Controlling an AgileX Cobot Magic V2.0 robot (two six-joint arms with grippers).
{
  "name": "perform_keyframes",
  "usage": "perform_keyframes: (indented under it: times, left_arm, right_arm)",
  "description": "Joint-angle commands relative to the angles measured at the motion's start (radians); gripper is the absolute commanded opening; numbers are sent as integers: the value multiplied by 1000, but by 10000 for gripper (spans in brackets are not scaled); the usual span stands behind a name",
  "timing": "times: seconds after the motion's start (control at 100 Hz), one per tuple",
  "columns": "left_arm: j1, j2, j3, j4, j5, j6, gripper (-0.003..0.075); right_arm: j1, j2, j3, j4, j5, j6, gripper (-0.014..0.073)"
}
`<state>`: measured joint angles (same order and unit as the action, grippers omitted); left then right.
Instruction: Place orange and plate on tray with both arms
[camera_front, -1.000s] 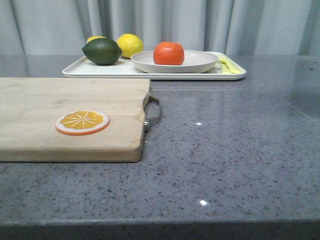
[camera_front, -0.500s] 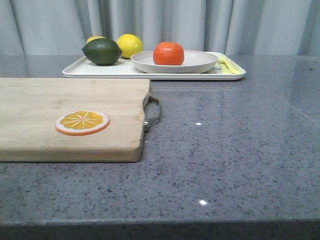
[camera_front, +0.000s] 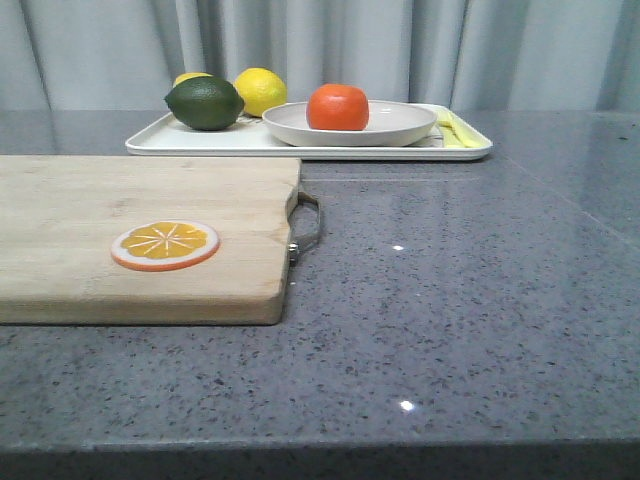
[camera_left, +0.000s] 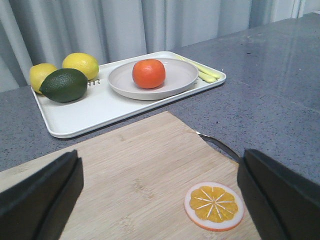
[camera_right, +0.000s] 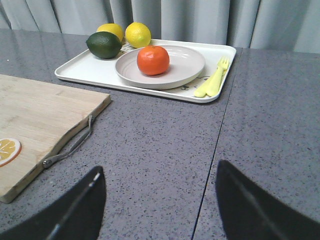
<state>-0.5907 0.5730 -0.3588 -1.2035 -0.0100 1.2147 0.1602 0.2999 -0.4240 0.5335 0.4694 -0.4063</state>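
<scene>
Looking forward over the grey counter (camera_front: 470, 300) in the front view: no arm or gripper shows. The orange (camera_front: 337, 107) sits in the plate (camera_front: 400, 125), and the plate rests on the tray (camera_front: 200, 140) at the far side of the counter. A dark green lime (camera_front: 204, 102) and two lemons (camera_front: 262, 88) lie on the tray beside the plate; a yellow fork (camera_front: 455, 130) lies along the tray's other end. Nearer the camera, a wooden cutting board (camera_front: 100, 200) carries an orange slice (camera_front: 165, 245), with a metal handle (camera_front: 305, 225) at the board's end.

Left wrist view — the left gripper (camera_left: 160, 200) hangs with its dark fingers (camera_left: 42, 195) spread wide apart, nothing between them. The cutting board lies directly under it, and the orange slice (camera_left: 214, 206) sits just inside one finger. Well ahead of the fingers, past the board's far edge, is the tray (camera_left: 75, 115) with the plate (camera_left: 185, 75) on it and the orange (camera_left: 148, 73) in the plate. Lime (camera_left: 64, 85) and lemons (camera_left: 80, 64) share the tray.

Right wrist view — the right gripper (camera_right: 160, 200) likewise has its fingers (camera_right: 80, 210) parted wide and holds nothing; bare counter lies beneath it. The tray (camera_right: 85, 70) is well ahead of the fingertips, the plate (camera_right: 192, 62) on it, the orange (camera_right: 153, 60) in the plate. The fork (camera_right: 212, 80) lies on the tray just beside the plate's rim. The cutting board (camera_right: 45, 110) is off to one side.
</scene>
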Motion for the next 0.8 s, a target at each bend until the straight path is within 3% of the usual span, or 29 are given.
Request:
perform_keyframes:
  times: [0.0, 0.12, 0.4, 0.79]
  left_arm:
    - [0, 0, -29, -3, -20, 0, 532]
    - [0, 0, -29, -3, -20, 0, 365]
    - [0, 0, -29, -3, -20, 0, -19]
    - [0, 0, -29, -3, -20, 0, -19]
  right_arm:
    - [-7, 6, -24, 12, -71, -15, 472]
    - [-7, 6, -24, 12, -73, -15, 383]
    - [-7, 6, -24, 12, -73, -15, -54]
    - [-7, 6, -23, 12, -64, -15, -67]
